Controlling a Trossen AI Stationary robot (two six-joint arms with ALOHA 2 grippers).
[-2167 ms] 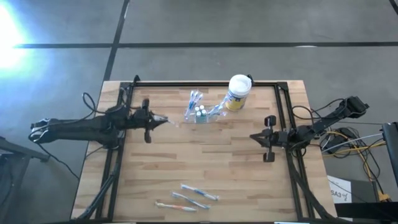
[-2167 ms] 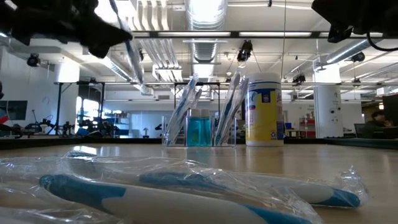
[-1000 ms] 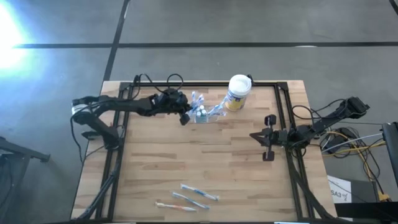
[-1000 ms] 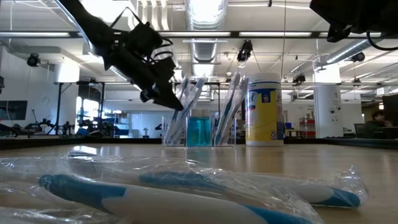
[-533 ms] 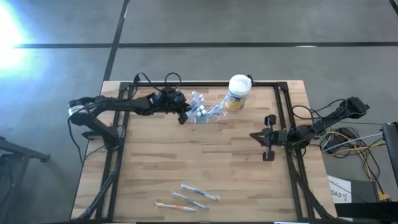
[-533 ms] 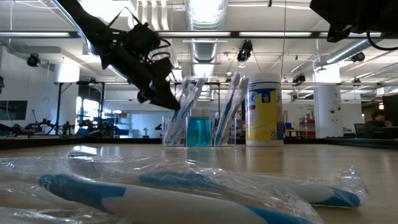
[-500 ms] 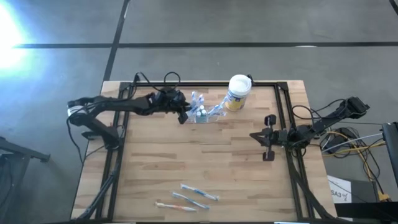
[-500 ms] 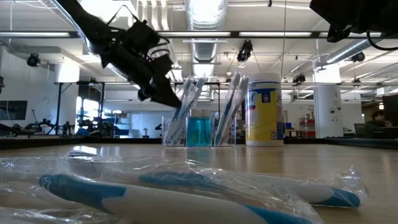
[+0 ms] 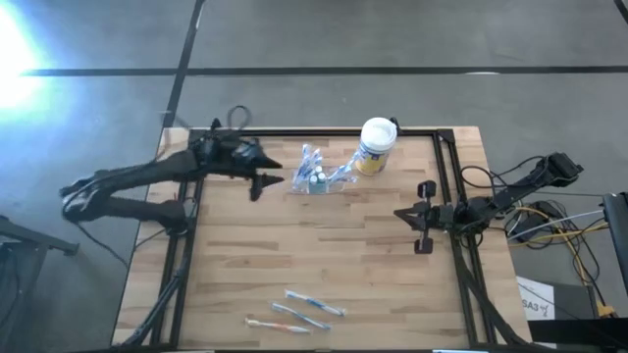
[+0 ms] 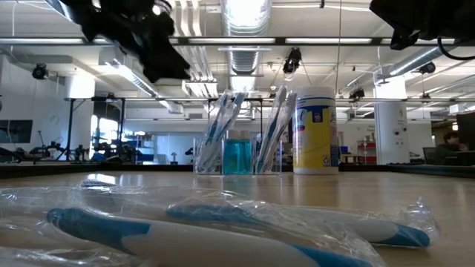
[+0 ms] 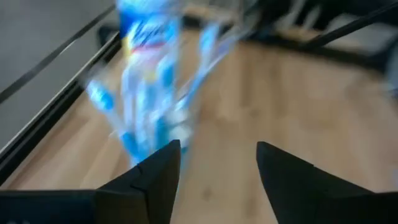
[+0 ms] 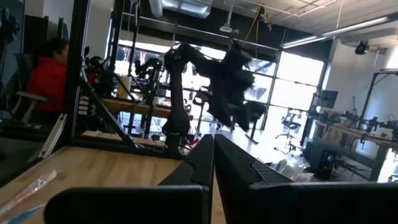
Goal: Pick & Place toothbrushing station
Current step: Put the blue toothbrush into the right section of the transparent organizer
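Observation:
The toothbrushing station (image 9: 316, 180), a low clear holder with a blue-filled middle (image 10: 238, 157), stands on the table's far half. Several wrapped toothbrushes (image 10: 220, 126) lean in it, their lower ends inside. My left gripper (image 9: 270, 181) hovers open to its left, raised above the table (image 10: 159, 53), pointing at the holder (image 11: 152, 106) with nothing between its fingers (image 11: 217, 163). My right gripper (image 9: 404, 216) waits shut at the table's right side (image 12: 214, 163).
A white canister with a yellow label (image 9: 376, 145) stands just right of the holder (image 10: 315, 130). Three wrapped toothbrushes (image 9: 299, 312) lie near the front edge, filling the low view's foreground (image 10: 223, 226). A black frame (image 9: 324, 132) rims the table. A seated person (image 12: 53, 62) shows beyond.
My left gripper has let go of a toothbrush at the holder's left side and drawn back toward the table's left edge, rising as it went. The toothbrush stays leaning in the holder.

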